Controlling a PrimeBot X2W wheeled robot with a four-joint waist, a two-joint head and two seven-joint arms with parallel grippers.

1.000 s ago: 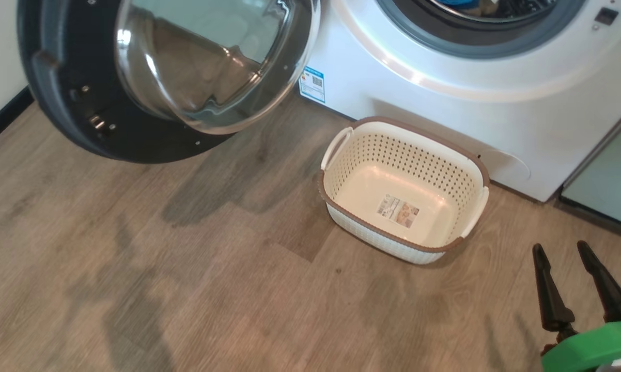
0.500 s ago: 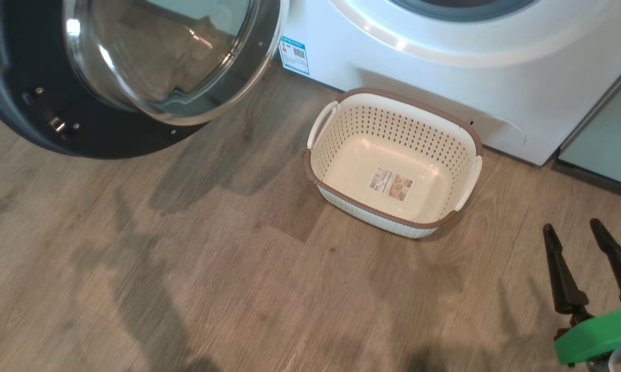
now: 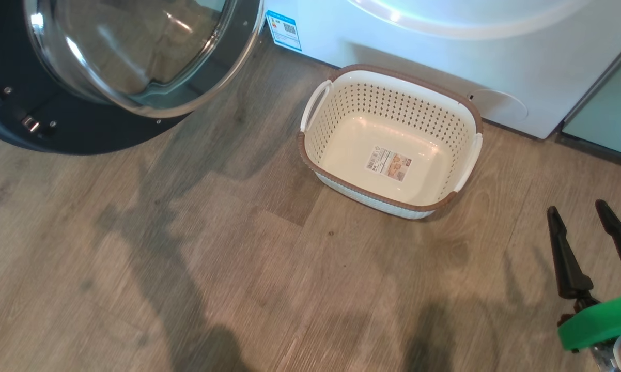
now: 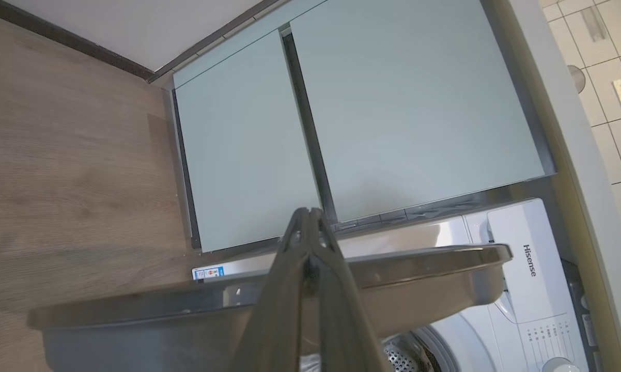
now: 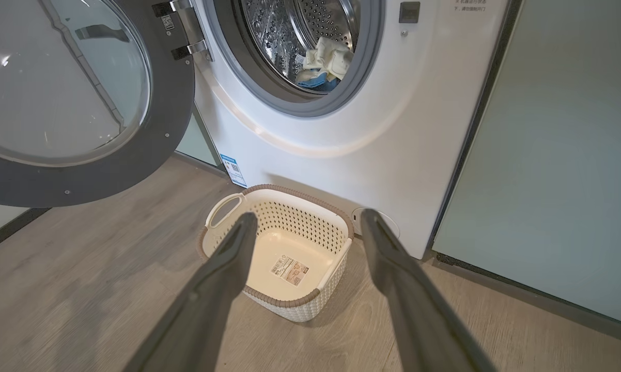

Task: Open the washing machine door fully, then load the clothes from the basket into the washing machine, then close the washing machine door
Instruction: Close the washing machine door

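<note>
dark two-fingered grippers, one with a green collar
the right gripper (image 3: 577, 206) has two long black fingers (image 3: 566, 258), broad at the base and tapering to blunt tips, above a bright green collar (image 3: 600, 321); the left gripper (image 4: 309, 214) has similar slim dark fingers.

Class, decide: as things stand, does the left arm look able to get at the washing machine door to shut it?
Probably yes. The left gripper, shut, hangs right by the grey edge of the washing machine door, with nothing between them; whether they touch cannot be told.
</note>
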